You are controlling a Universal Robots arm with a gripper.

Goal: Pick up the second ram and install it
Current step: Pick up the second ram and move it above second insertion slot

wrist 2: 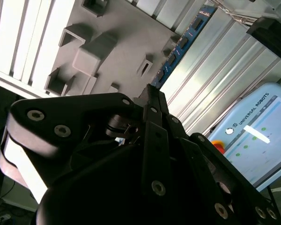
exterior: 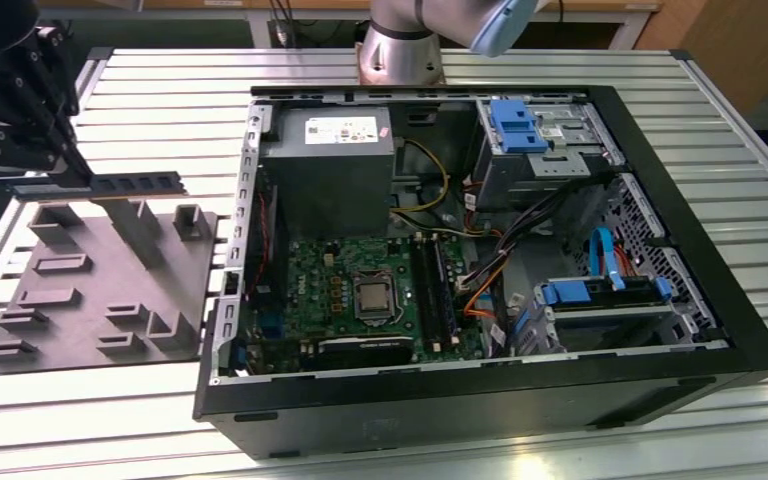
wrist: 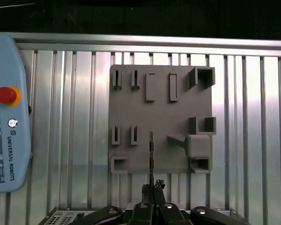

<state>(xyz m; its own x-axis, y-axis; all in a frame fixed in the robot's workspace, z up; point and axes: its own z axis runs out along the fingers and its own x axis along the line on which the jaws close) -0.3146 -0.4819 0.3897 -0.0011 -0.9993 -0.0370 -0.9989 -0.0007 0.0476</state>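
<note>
Gripper, exterior view: the gripper (exterior: 84,181) is seen closed near the middle of the ram (exterior: 137,185), which is held level on its long edge above the tray (exterior: 104,300), at the exterior view's left
Risk, exterior view: with only the middle pinched, the ram could be levered askew or dropped; the slots (exterior: 431,290) are crowded by cables (exterior: 491,270) inside the case (exterior: 704,340), so a snag or skewed seating is judged possible
Surface, exterior view: tray and case are carried by a slatted metal table (exterior: 171,75); a dropped ram could be caught in a groove
Ram, second wrist view: the ram (wrist 2: 180,44) is seen projecting from the gripper (wrist 2: 150,93), beside the tray (wrist 2: 122,42)
Room, second wrist view: a pendant (wrist 2: 257,136) is laid on the slats
Ram, first wrist view: the ram (wrist: 151,150) is seen edge-on, clamped in the gripper (wrist: 152,190), over the tray (wrist: 159,112)
Risk, first wrist view: raised tray blocks stand near the ram and could be clipped by a low sweep
Room, first wrist view: the pendant (wrist: 4,117) is kept well apart from the tray; darkness is seen beyond the table edge
</note>
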